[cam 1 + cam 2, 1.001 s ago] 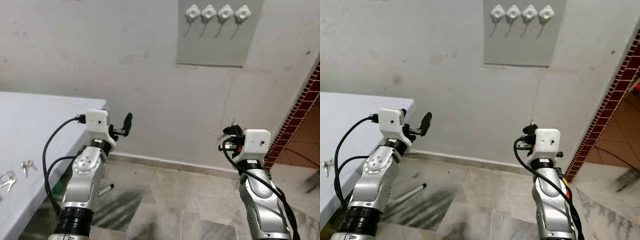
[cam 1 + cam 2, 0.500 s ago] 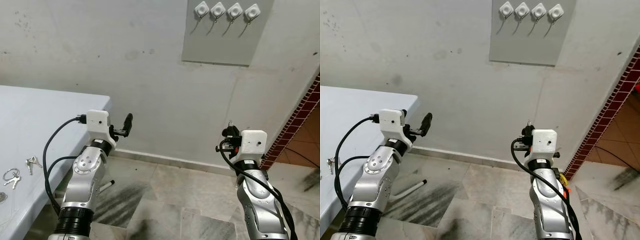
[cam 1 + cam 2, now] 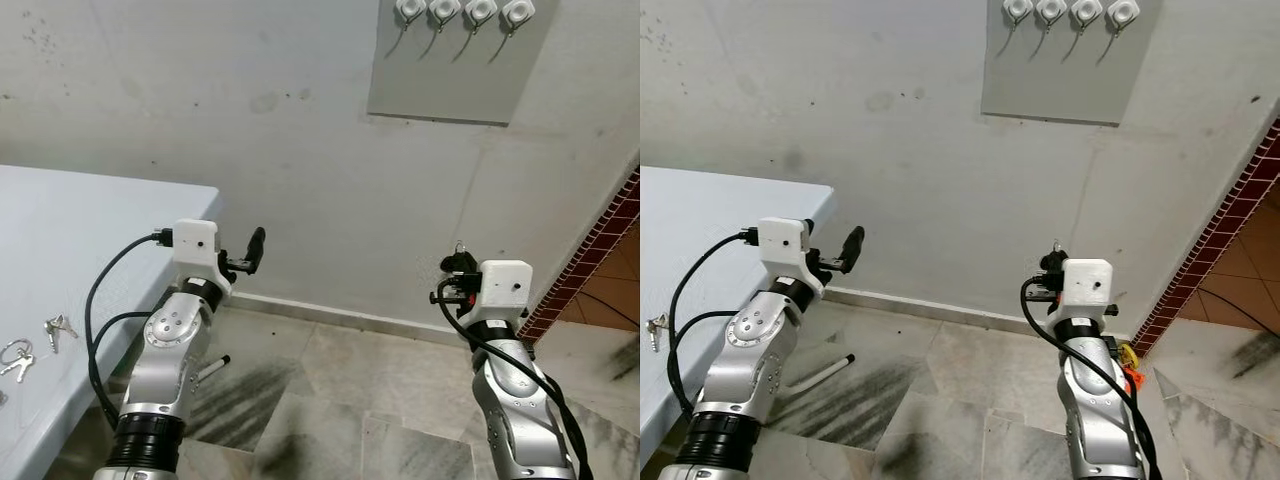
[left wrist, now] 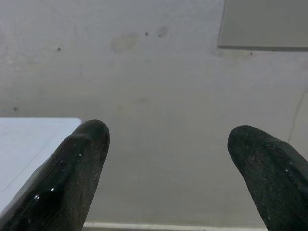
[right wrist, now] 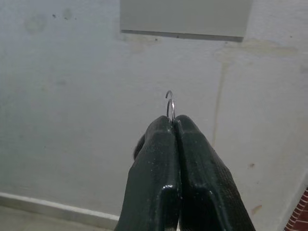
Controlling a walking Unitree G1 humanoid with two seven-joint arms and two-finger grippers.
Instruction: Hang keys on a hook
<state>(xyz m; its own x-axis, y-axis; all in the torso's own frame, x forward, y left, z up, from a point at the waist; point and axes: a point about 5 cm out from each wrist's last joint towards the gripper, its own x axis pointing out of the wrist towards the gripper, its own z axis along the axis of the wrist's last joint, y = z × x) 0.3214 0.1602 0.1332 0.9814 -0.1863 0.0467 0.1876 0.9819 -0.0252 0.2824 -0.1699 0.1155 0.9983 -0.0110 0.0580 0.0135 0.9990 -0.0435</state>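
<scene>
Arms raised before us, our right gripper (image 5: 172, 126) pinching a key ring (image 5: 170, 106), left gripper (image 4: 166, 144) wide and empty, hooks (image 3: 460, 12) high on far wall, spare keys (image 3: 18, 357) on table (image 3: 90, 230) at left, open floor (image 3: 330, 400) between.

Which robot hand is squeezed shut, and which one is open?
The right gripper is shut, pinching a thin metal key ring. The left gripper is open, its two fingers wide apart and holding nothing.
</scene>
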